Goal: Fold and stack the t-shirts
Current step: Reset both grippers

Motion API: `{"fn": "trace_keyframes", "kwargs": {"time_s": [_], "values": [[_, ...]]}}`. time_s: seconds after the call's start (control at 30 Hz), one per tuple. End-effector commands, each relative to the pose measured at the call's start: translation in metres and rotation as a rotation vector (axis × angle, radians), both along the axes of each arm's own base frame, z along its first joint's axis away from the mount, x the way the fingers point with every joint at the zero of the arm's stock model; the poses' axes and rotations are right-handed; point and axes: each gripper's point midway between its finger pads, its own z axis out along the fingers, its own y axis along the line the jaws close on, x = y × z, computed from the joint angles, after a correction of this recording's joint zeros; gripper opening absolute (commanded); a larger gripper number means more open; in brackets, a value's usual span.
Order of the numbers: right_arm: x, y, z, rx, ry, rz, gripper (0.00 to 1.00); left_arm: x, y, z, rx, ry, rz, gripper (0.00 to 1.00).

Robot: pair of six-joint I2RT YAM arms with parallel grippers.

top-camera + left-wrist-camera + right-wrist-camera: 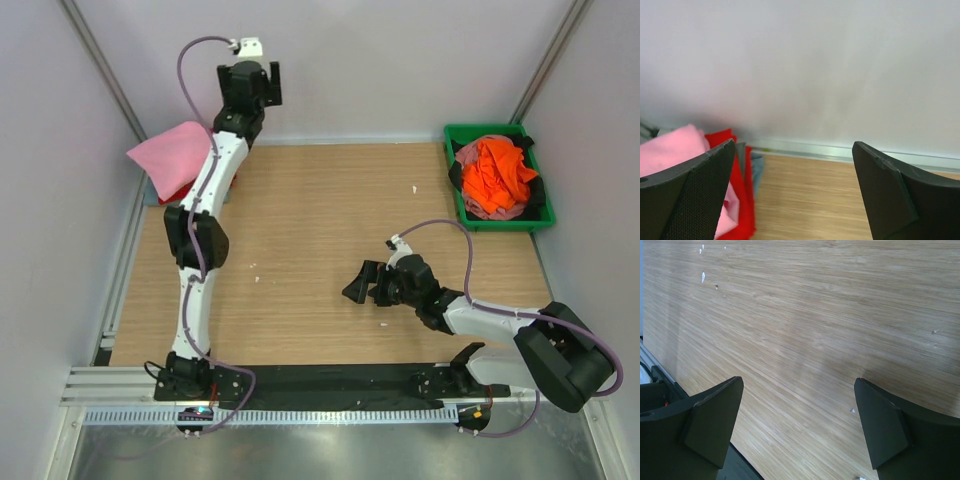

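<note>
Wooden table (320, 225): green bin (485, 129) far right, apparently holding crumpled t-shirts (495, 175).

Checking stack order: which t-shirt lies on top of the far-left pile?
The light pink t-shirt; the red t-shirt only peeks out beneath it.

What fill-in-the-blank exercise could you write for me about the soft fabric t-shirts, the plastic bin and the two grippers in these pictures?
1. The crumpled orange fabric t-shirt lies inside a rectangular plastic bin whose colour is ____.
2. The folded fabric t-shirt lying on top of the bright red t-shirt is light ____.
3. The left gripper and the right gripper hold nothing, and the jaws of both are ____.

Missing words: green; pink; open.
</note>
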Motion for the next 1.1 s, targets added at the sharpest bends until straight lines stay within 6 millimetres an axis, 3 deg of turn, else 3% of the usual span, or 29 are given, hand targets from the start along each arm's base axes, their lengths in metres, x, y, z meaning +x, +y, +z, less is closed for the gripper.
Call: {"fn": "trace_keyframes", "kwargs": {"time_s": [0.0, 0.03, 0.07, 0.1, 0.13, 0.17, 0.2, 0.23, 0.27, 0.3, 0.33, 0.37, 0.4, 0.43, 0.47, 0.5, 0.53, 0.6, 0.63, 0.67, 0.7, 0.73, 0.77, 0.8, 0.83, 0.87, 0.93, 0.97, 1.07], "values": [[0.011, 0.006, 0.017, 0.038, -0.067, -0.016, 1.0, -0.069, -0.063, 0.139, -0.007, -0.229, -0.092, 1.0], [0.012, 0.006, 0.018, 0.038, -0.066, -0.02, 1.0, -0.078, -0.077, 0.132, 0.004, -0.2, -0.116, 1.0], [0.012, 0.005, 0.018, 0.036, -0.065, -0.023, 1.0, -0.098, -0.107, 0.135, 0.0, -0.193, -0.168, 1.0], [0.013, 0.004, 0.018, 0.035, -0.068, -0.027, 1.0, -0.121, -0.116, 0.151, -0.013, -0.203, -0.196, 1.0], [0.013, 0.003, 0.017, 0.032, -0.066, -0.035, 1.0, -0.134, -0.131, 0.132, -0.002, -0.147, -0.233, 1.0], [0.013, 0.003, 0.018, 0.034, -0.066, -0.041, 1.0, -0.157, -0.161, 0.127, -0.027, -0.117, -0.295, 1.0], [0.013, 0.001, 0.017, 0.029, -0.063, -0.047, 1.0, -0.182, -0.171, 0.128, -0.035, -0.078, -0.351, 1.0], [0.013, 0.0, 0.017, 0.028, -0.064, -0.053, 1.0, -0.208, -0.202, 0.099, -0.015, 0.002, -0.44, 1.0], [0.012, -0.001, 0.016, 0.029, -0.058, -0.058, 1.0, -0.226, -0.213, 0.086, -0.007, 0.054, -0.487, 1.0], [0.011, -0.001, 0.016, 0.031, -0.055, -0.06, 1.0, -0.255, -0.217, 0.078, -0.029, 0.124, -0.53, 1.0], [0.011, -0.003, 0.017, 0.03, -0.058, -0.067, 1.0, -0.275, -0.223, 0.042, 0.001, 0.222, -0.56, 1.0], [0.01, -0.004, 0.016, 0.029, -0.056, -0.069, 1.0, -0.303, -0.235, 0.027, 0.01, 0.276, -0.607, 1.0], [0.01, -0.004, 0.017, 0.032, -0.056, -0.07, 1.0, -0.324, -0.234, 0.007, 0.009, 0.347, -0.616, 1.0], [0.01, -0.005, 0.017, 0.03, -0.059, -0.079, 1.0, -0.356, -0.227, -0.02, 0.043, 0.413, -0.642, 1.0], [0.009, -0.007, 0.016, 0.026, -0.056, -0.083, 1.0, -0.38, -0.207, -0.046, 0.057, 0.473, -0.617, 1.0], [0.009, -0.007, 0.017, 0.03, -0.056, -0.084, 1.0, -0.385, -0.211, -0.047, 0.04, 0.477, -0.619, 1.0], [0.009, -0.007, 0.018, 0.029, -0.057, -0.09, 1.0, -0.406, -0.188, -0.065, 0.046, 0.514, -0.612, 0.99], [0.01, -0.007, 0.018, 0.024, -0.055, -0.093, 1.0, -0.423, -0.161, -0.081, 0.043, 0.534, -0.578, 1.0], [0.01, -0.007, 0.017, 0.023, -0.054, -0.093, 1.0, -0.431, -0.138, -0.103, 0.088, 0.56, -0.538, 1.0], [0.01, -0.007, 0.018, 0.024, -0.055, -0.091, 1.0, -0.44, -0.121, -0.088, 0.059, 0.514, -0.531, 1.0], [0.01, -0.007, 0.018, 0.025, -0.056, -0.091, 1.0, -0.444, -0.109, -0.086, 0.054, 0.494, -0.518, 1.0], [0.009, -0.007, 0.017, 0.022, -0.053, -0.089, 1.0, -0.45, -0.095, -0.097, 0.076, 0.494, -0.503, 1.0], [0.009, -0.007, 0.019, 0.027, -0.057, -0.09, 1.0, -0.456, -0.08, -0.077, 0.033, 0.415, -0.502, 1.0], [0.009, -0.007, 0.019, 0.027, -0.059, -0.091, 1.0, -0.455, -0.073, -0.071, 0.016, 0.367, -0.487, 1.0], [0.009, -0.008, 0.019, 0.027, -0.058, -0.097, 1.0, -0.452, -0.05, -0.075, 0.048, 0.312, -0.41, 1.0], [0.01, -0.009, 0.02, 0.026, -0.056, -0.106, 1.0, -0.454, -0.033, -0.059, 0.004, 0.227, -0.375, 1.0], [0.011, -0.013, 0.017, 0.016, -0.045, -0.136, 1.0, -0.452, -0.009, -0.047, -0.036, 0.119, -0.282, 1.0], [0.011, -0.014, 0.016, 0.012, -0.042, -0.142, 1.0, -0.454, 0.012, -0.028, -0.076, 0.028, -0.221, 1.0], [0.013, -0.017, 0.013, -0.002, -0.024, -0.165, 1.0, -0.457, 0.034, -0.016, -0.061, -0.059, -0.175, 1.0]]}}
